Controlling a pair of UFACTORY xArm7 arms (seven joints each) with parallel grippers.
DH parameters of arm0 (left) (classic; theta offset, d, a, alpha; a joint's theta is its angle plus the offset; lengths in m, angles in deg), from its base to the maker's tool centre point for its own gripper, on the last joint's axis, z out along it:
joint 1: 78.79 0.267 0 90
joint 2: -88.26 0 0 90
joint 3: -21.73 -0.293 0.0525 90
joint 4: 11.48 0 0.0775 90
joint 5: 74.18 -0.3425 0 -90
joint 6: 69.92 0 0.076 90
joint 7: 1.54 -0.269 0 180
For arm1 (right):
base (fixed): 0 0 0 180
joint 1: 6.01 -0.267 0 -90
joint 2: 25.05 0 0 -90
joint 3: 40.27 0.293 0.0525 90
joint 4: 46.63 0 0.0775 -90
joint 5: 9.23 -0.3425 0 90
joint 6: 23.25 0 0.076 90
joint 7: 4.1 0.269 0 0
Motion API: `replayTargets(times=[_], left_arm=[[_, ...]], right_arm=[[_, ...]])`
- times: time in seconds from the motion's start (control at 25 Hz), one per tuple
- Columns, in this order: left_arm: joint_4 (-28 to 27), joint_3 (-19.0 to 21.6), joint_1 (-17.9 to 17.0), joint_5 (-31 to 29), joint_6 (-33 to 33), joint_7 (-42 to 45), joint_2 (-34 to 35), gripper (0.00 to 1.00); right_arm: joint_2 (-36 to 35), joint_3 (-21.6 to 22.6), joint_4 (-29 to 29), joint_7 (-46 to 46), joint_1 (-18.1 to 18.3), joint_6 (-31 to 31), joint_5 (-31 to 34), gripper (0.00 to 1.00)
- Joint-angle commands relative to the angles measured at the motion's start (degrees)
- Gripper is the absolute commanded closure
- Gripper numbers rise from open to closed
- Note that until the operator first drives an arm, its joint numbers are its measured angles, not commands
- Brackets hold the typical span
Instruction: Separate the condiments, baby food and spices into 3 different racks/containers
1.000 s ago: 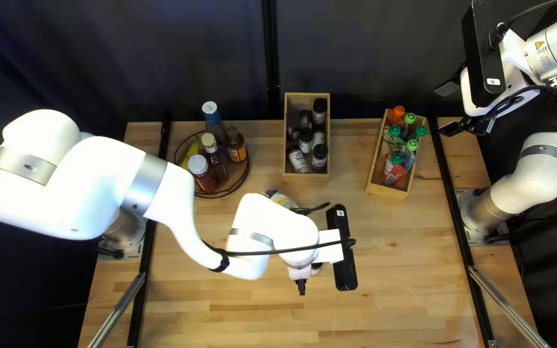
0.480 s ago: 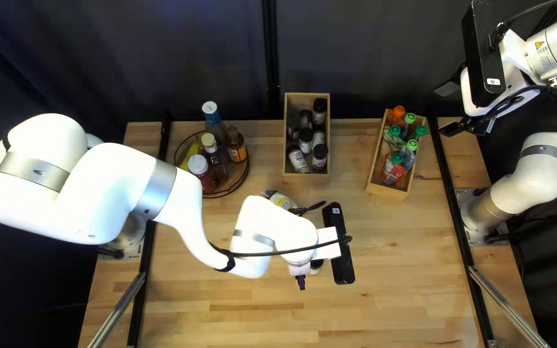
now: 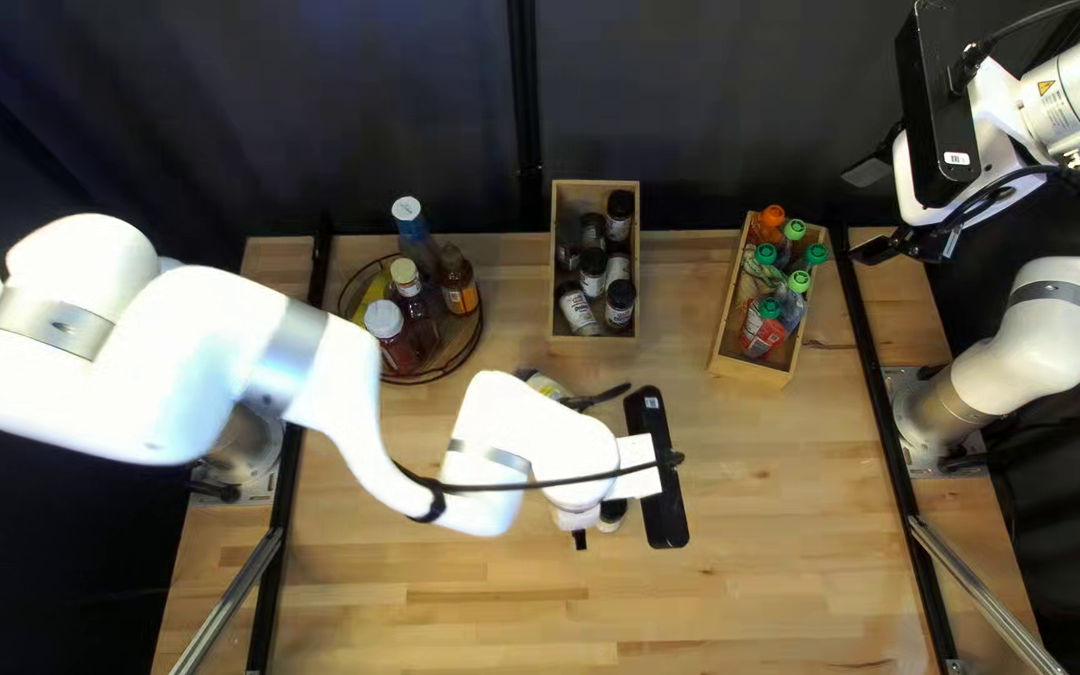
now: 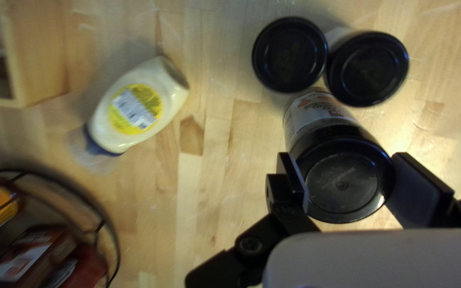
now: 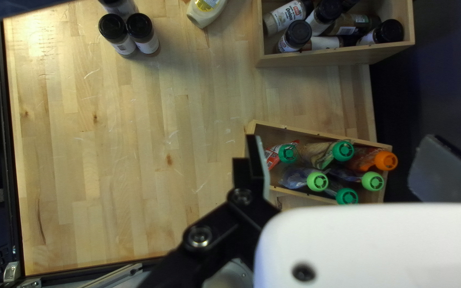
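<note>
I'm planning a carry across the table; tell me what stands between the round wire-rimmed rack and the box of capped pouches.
The wooden box of black-capped spice jars stands between them, as the top left view shows.

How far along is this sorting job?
Sorting looks well advanced: sauce bottles stand in the round rack, spice jars fill the middle box, and capped pouches sit in the other box. My left gripper has a black-lidded jar. Left: two similar jars and a squeeze bottle on the table.
</note>
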Motion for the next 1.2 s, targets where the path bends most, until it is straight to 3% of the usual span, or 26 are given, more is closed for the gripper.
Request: replayTargets(times=[0.04,0.32,0.52,0.96,1.08,1.2], left_arm=[[-1.74,-2.97,2.87,-3.03,4.12,-3.42,3.96,1.00],[-1.68,-8.51,9.04,-1.96,-0.96,-11.16,1.49,1.00],[-4.97,-11.32,13.49,0.99,-2.82,-17.34,-2.46,1.00],[-29.16,-13.31,27.97,11.86,4.74,-33.07,-18.70,1.00],[-34.25,-13.29,31.59,13.42,5.63,-35.29,-22.57,1.00],[-36.06,-13.41,33.60,13.98,5.09,-36.21,-24.52,1.00]], right_arm=[[0.00,0.00,0.00,0.00,0.00,0.00,0.00,0.00],[0.00,0.00,0.00,0.00,0.00,0.00,0.00,0.00],[0.00,0.00,0.00,0.00,0.00,0.00,0.00,0.00],[0.00,0.00,0.00,0.00,0.00,0.00,0.00,0.00],[0.00,0.00,0.00,0.00,0.00,0.00,0.00,0.00],[0.00,0.00,0.00,0.00,0.00,0.00,0.00,0.00]])
